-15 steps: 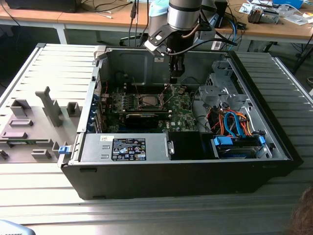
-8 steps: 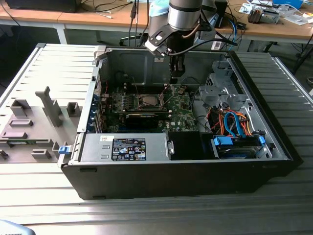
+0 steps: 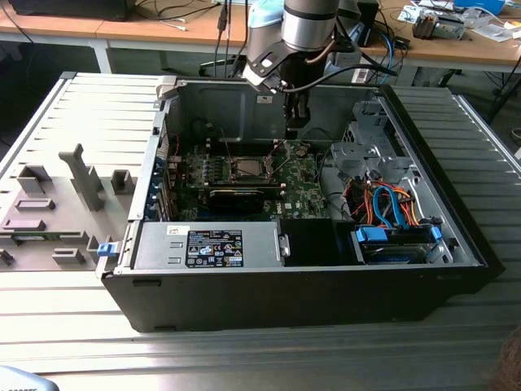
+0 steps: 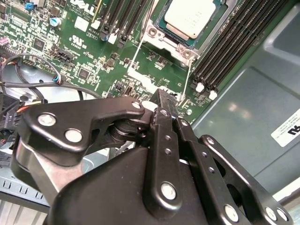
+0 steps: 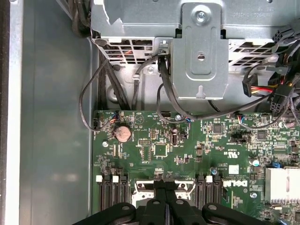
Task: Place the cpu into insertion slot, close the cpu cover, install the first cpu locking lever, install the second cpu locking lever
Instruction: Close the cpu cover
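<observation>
Hovering near the insertion slot (image 4: 159,32), the jaws are pressed together, the cpu (image 4: 190,16) seated inside.

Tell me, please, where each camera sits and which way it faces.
Exterior view: off the arm, raised, looking down into the open black computer case; grey arm and black gripper show.
Second wrist view: on the arm, looking along the gripper at the green circuit board and pale silver square cpu.
First wrist view: on the arm, looking past the gripper at the board and grey metal drive cage.
Both wrist views share gripper and board.
</observation>
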You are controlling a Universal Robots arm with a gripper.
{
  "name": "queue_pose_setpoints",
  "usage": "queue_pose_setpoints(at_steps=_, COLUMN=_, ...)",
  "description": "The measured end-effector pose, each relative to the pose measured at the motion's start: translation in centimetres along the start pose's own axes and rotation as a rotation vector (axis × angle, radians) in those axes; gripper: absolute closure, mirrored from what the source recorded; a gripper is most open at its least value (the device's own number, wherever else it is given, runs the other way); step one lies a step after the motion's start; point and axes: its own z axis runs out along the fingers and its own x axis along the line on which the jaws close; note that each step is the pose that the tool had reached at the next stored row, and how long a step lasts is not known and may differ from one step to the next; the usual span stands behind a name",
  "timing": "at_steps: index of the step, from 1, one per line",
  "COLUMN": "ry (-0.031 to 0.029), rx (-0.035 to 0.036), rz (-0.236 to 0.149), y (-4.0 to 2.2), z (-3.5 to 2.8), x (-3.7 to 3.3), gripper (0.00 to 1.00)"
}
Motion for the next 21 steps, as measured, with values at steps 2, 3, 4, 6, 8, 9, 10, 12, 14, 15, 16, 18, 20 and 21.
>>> queue_pose_setpoints(at_steps=2, ry=0.0, rx=0.0, rz=0.0, y=0.07, z=0.01, x=0.0, gripper=0.89)
queue_pose_setpoints(at_steps=3, ry=0.0, rx=0.0, rz=0.0, y=0.1, z=0.01, x=0.0, gripper=0.89)
queue_pose_setpoints(at_steps=4, ry=0.0001, rx=0.0, rz=0.0, y=0.14, z=0.02, x=0.0, gripper=0.89)
queue_pose_setpoints(at_steps=6, ry=0.0, rx=0.0, rz=0.0, y=0.22, z=0.03, x=0.0, gripper=0.89)
queue_pose_setpoints(at_steps=8, ry=0.0001, rx=0.0, rz=0.0, y=0.29, z=0.04, x=0.0, gripper=0.89)
queue_pose_setpoints(at_steps=9, ry=0.0001, rx=0.0, rz=0.0, y=0.32, z=0.04, x=0.0, gripper=0.89)
queue_pose_setpoints(at_steps=10, ry=0.0001, rx=0.0, rz=0.0, y=0.37, z=0.04, x=-0.01, gripper=0.89)
queue_pose_setpoints(at_steps=12, ry=0.0001, rx=0.0, rz=0.0, y=0.45, z=0.05, x=-0.01, gripper=0.89)
queue_pose_setpoints(at_steps=14, ry=0.0001, rx=0.0, rz=0.0, y=0.52, z=0.06, x=-0.01, gripper=0.89)
queue_pose_setpoints(at_steps=15, ry=0.0001, rx=0.0, rz=0.0, y=0.55, z=0.06, x=-0.01, gripper=0.89)
queue_pose_setpoints(at_steps=16, ry=0.0001, rx=0.0, rz=0.0, y=0.59, z=0.06, x=-0.01, gripper=0.89)
queue_pose_setpoints(at_steps=18, ry=0.0001, rx=0.0, rz=0.0, y=0.67, z=0.07, x=-0.01, gripper=0.89)
queue_pose_setpoints(at_steps=20, ry=0.0001, rx=0.0, rz=0.0, y=0.79, z=0.08, x=-0.01, gripper=0.89)
queue_pose_setpoints(at_steps=21, ry=0.0001, rx=0.0, rz=0.0, y=0.86, z=0.08, x=-0.01, gripper=0.89)
